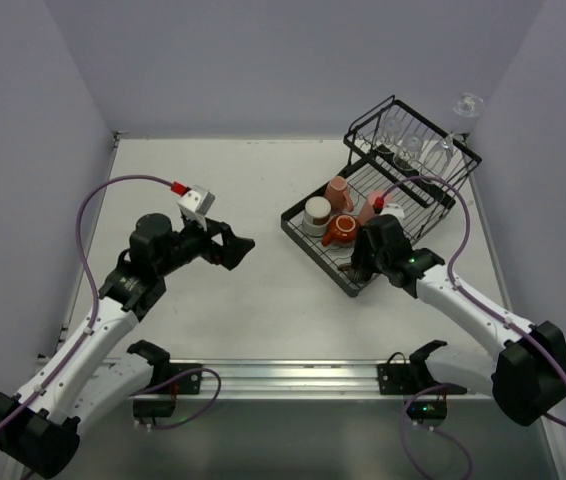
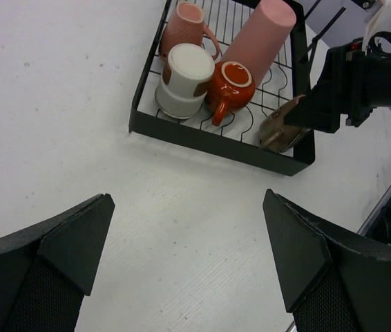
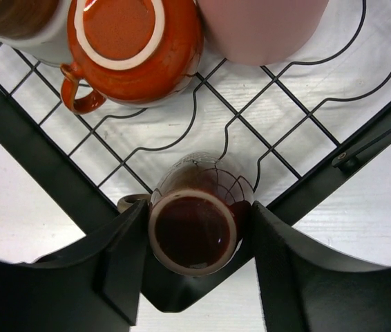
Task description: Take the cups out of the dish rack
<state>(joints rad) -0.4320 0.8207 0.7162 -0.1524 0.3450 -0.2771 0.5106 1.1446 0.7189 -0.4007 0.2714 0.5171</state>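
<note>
The orange-red mug (image 3: 133,62) is glossy glazed ceramic (the dark brown mug (image 3: 194,235) at its 6 o'clock too); the dish rack (image 3: 36,138) is matt black wire.

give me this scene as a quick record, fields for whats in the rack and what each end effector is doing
rack: black wire, on the right of the table
tray: pink mug, cream cup, orange mug, tumbler, brown mug
basket: glasses
left end effector: open, holding nothing, over bare table
right end effector: shut on brown mug at the tray's near corner
</note>
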